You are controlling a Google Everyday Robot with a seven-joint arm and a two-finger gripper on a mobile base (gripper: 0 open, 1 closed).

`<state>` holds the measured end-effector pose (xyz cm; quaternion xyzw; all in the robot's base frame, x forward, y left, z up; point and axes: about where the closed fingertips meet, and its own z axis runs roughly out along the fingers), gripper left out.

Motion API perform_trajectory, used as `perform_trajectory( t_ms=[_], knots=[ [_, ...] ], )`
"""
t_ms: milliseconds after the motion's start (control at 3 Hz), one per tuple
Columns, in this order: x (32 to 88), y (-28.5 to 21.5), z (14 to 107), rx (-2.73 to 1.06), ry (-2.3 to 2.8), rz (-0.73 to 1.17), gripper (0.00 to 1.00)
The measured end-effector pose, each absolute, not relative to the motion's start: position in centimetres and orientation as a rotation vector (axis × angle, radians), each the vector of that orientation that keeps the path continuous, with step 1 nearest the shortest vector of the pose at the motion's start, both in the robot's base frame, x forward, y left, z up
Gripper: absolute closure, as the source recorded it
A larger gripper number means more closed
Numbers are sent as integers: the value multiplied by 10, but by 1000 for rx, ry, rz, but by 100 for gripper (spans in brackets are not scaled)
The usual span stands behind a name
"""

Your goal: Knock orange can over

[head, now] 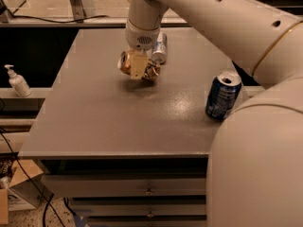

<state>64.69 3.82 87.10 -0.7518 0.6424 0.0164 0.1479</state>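
Claw (140, 66) over coppery-orange aluminium can (126, 62) near tabletop (94, 117) far edge, grip unclear. Push sideways, away from slim silver-blue can (160, 48).

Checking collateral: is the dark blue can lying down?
No, the dark blue can stands upright on the table, apart from the gripper at the orange can.

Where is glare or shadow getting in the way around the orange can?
Camera view: a pale sheen on the table lies right of centre, clear of the orange can; the hand is at the can, over the table's far half, casting a soft shadow just beneath itself.
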Motion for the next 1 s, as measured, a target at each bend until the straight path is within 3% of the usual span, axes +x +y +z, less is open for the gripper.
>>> perform_trajectory(
  t_ms=[333, 667, 1000],
  knots=[
    [631, 47, 871, -2180, 1818, 104, 12],
    [632, 48, 870, -2182, 1818, 105, 0],
    [632, 48, 870, -2182, 1818, 105, 0]
  ],
)
